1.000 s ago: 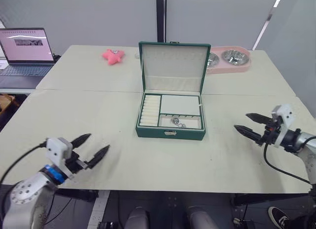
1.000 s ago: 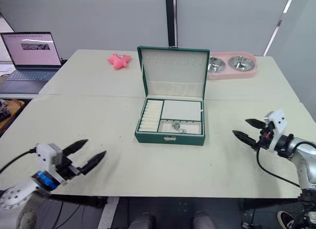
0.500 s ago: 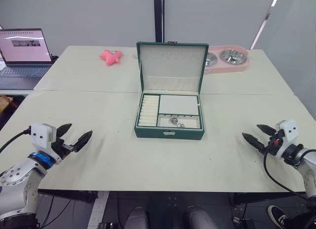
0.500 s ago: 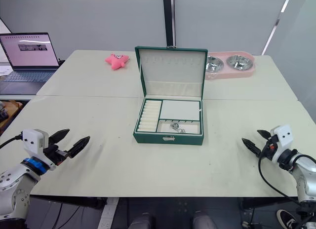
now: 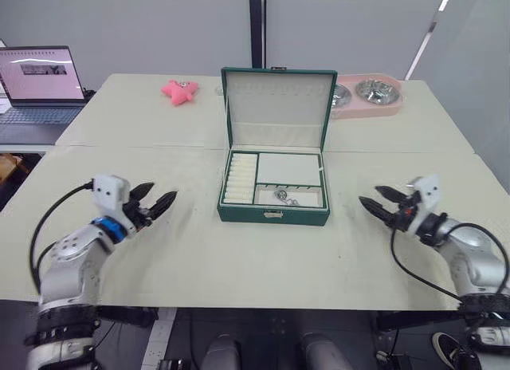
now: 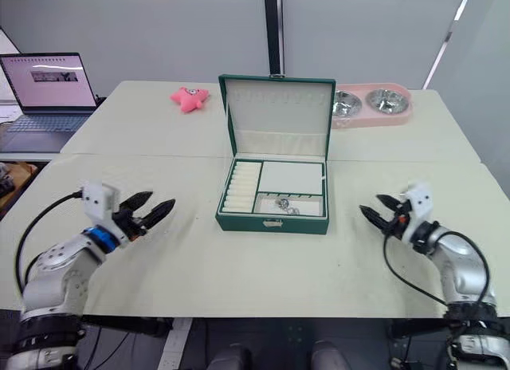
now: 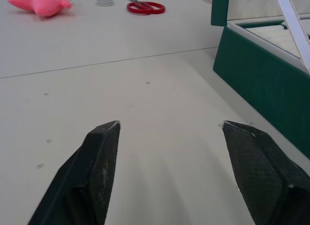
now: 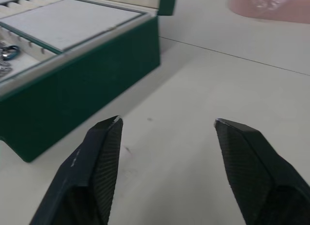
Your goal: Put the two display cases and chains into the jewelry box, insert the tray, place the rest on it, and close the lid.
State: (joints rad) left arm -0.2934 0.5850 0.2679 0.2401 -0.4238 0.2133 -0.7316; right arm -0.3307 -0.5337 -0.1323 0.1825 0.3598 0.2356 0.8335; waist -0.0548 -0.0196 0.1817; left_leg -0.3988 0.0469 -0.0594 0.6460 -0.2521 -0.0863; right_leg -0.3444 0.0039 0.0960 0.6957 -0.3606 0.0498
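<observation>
Both my arms have swung back in toward the box since a moment ago. The table (image 5: 199, 258) spreads wide and pale. At its middle sits the jewelry box (image 5: 274, 214), lid (image 5: 277, 108) standing upright at the far side, tray (image 5: 283, 169) seated inside, something small and silvery (image 5: 285, 197) in its near compartment. My left gripper (image 5: 153, 204) hovers left of the box, fingers apart, empty. My right gripper (image 5: 378, 204) hovers right of it, fingers spread, empty.
</observation>
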